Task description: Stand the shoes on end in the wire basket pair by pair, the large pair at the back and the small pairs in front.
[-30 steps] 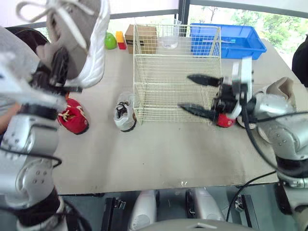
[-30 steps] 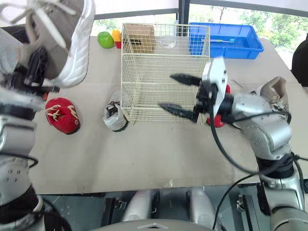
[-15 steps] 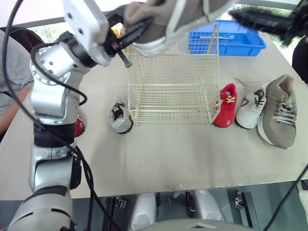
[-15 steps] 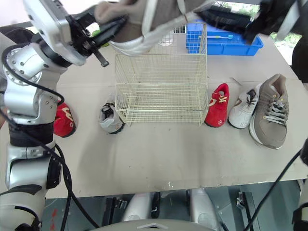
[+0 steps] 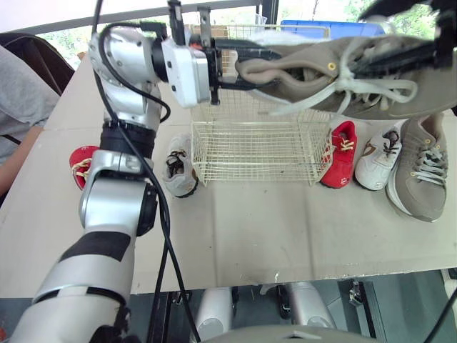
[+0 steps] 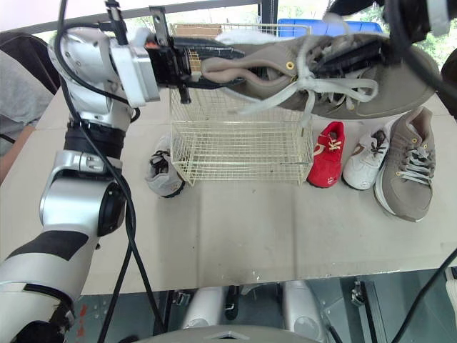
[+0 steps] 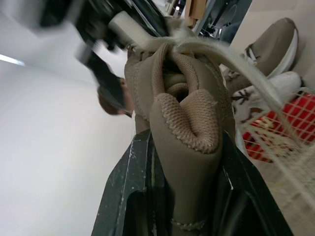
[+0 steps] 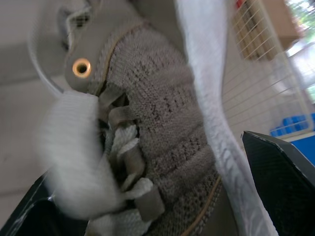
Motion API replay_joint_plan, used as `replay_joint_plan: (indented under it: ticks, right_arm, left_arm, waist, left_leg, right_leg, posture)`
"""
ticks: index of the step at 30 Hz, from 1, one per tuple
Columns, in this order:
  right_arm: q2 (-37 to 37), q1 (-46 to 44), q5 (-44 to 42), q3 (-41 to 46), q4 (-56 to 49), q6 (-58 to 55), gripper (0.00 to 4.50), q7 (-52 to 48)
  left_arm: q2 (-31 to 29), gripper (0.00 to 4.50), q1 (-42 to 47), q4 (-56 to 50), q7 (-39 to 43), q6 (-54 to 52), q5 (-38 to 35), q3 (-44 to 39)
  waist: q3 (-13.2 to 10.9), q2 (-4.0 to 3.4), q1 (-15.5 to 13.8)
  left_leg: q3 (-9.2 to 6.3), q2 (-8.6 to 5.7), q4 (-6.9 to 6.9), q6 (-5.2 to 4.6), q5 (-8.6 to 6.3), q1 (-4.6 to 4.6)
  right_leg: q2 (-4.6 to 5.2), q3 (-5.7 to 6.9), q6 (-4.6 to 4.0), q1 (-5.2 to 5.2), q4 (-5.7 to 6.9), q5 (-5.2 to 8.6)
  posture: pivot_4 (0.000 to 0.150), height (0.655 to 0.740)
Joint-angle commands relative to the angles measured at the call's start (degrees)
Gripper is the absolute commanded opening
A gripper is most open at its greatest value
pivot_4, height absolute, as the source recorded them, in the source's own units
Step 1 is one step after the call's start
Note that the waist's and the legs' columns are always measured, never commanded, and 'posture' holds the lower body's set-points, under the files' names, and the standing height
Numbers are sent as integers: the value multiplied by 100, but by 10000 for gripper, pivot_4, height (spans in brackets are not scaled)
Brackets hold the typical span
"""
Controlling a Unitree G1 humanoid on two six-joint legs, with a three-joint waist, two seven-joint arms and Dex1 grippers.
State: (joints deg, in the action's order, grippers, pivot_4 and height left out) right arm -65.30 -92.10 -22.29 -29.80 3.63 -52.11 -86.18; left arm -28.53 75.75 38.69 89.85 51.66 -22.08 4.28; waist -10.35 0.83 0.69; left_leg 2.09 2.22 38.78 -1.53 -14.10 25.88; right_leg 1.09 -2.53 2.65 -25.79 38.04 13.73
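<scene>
Step in hand: loading one large shoe (image 5: 335, 75) into the wire basket (image 5: 257, 143).

Your left gripper (image 5: 232, 64) is clamped on the heel collar. Your right gripper (image 6: 378, 32) is at the toe end; it is open, not clamped.

The shoe hangs level above the basket, toe toward 3 o'clock.

Next move, by my judgement: close the right gripper on the shoe and let go with the left.

Large shoe (image 5: 371, 82) hangs above basket (image 5: 250, 150), three shoes (image 5: 376, 153) right.
</scene>
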Motion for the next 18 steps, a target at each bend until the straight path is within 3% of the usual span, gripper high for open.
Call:
replay_joint_plan:
  ticks: [1, 2, 5, 8, 11, 12, 14, 16, 18]
  right_arm:
    - [-18, -94, 485, -151, 261, 423, 42939, -632]
    - [57, -89, 583, -154, 349, 468, 42939, -632]
    - [2, -95, 473, -222, 488, 521, 35011, -632]
    - [-67, 14, 349, -201, 391, 513, 21138, -632]
    - [50, 199, 437, 140, 387, 424, 11767, -618]
    - [72, 241, 394, 276, 379, 288, 10546, -566]
    - [98, 359, 238, 621, 290, -68, 5816, -338]
    - [140, 477, -44, 1113, 182, -674, 2711, -23]
    - [265, 593, -290, 1615, 4, -1268, 1875, 374]
  left_arm:
    - [50, 7177, 340, 72, 153, 564, -581, -443]
    - [54, 7177, 357, 78, 215, 643, -635, -442]
    - [-40, 7177, 322, 50, 265, 810, -748, -315]
    - [-108, 7177, 389, 112, 265, 803, -831, -336]
    - [-155, 21890, 422, 34, 260, 462, -907, -382]
    - [-208, 24471, 405, -4, 125, 111, -895, -399]
    - [-479, 33355, 261, -357, -302, -1570, -981, -370]
    - [-1033, 43682, -7, -1117, -963, -4528, -1473, -250]
    - [-1487, 45000, -227, -1816, -1579, -6983, -2400, -392]
  waist:
    - [-2, -3, 1]
    - [-3, -3, 3]
    - [-6, -8, 7]
    - [-6, -8, 1]
    - [-7, -7, 0]
    - [-7, -7, 2]
    - [-7, -8, 9]
    - [-11, -14, 38]
    - [-20, -30, 66]
  left_leg:
    - [-4, 1, 1, 0, 0, 0]
    - [-7, 3, 6, 0, 0, 1]
    - [-8, 3, 24, 0, 0, 0]
    - [-13, 3, 36, 0, 0, 0]
    - [-15, 3, 52, -1, 0, 0]
    - [-14, 3, 54, 0, 0, -1]
    - [-11, 2, 60, -1, 0, -4]
    - [-15, 4, 60, -1, 0, -7]
    - [-47, 9, 57, -1, 0, -11]
  right_leg:
    - [0, 4, 0, 0, 2, 0]
    - [-1, 7, 0, 0, 7, 0]
    - [-2, 6, 0, 0, 27, 0]
    - [-3, 8, 0, 0, 43, 0]
    - [-3, 9, -1, 0, 58, 0]
    - [-3, 8, 0, 0, 60, 0]
    - [-2, 4, 0, 0, 76, 0]
    - [-4, 5, 0, -2, 84, 1]
    - [-6, 4, 1, -5, 91, 1]
  posture:
    - [1500, 7400]
    - [1500, 7400]
    - [1500, 7400]
    - [1500, 7400]
    - [1500, 7400]
    - [1500, 7400]
    - [1500, 7400]
    - [1500, 7400]
    - [1500, 7400]
